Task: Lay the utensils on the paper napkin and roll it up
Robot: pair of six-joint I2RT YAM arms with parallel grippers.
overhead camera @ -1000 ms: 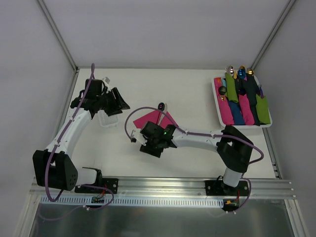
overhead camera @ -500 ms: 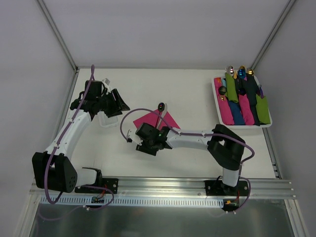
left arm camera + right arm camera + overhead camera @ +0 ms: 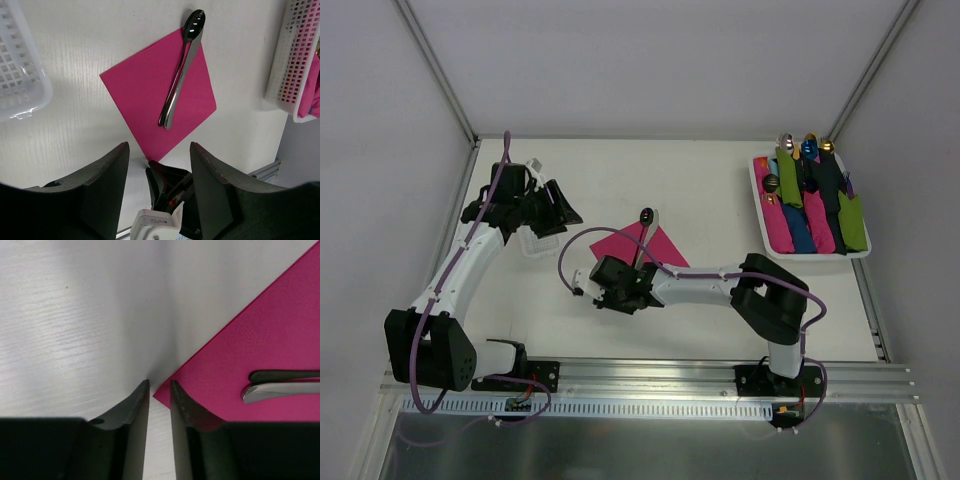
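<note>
1. The paper napkin (image 3: 150,95), a flat matte magenta square with fine embossing, lies mid-bench (image 3: 720,180), one corner toward the arms, probably so rolling can start there.
2. The utensils (image 3: 180,75), slim, glossy and dark, lie together roughly along its diagonal, heads overhanging the far corner.
3. The right pincer (image 3: 159,387) sits at the near corner, fingers a slit apart.
4. The left pincer (image 3: 159,150) hovers wide apart and empty near a white mesh basket (image 3: 20,75).

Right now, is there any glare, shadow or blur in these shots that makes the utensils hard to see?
Left wrist: sharp, with a bright glare streak down the utensils on the napkin. Right wrist: a soft grey shadow runs up the table from the right claw, and the utensils' ends look slightly soft. Top external: even light, no glare, utensils small but visible.
</note>
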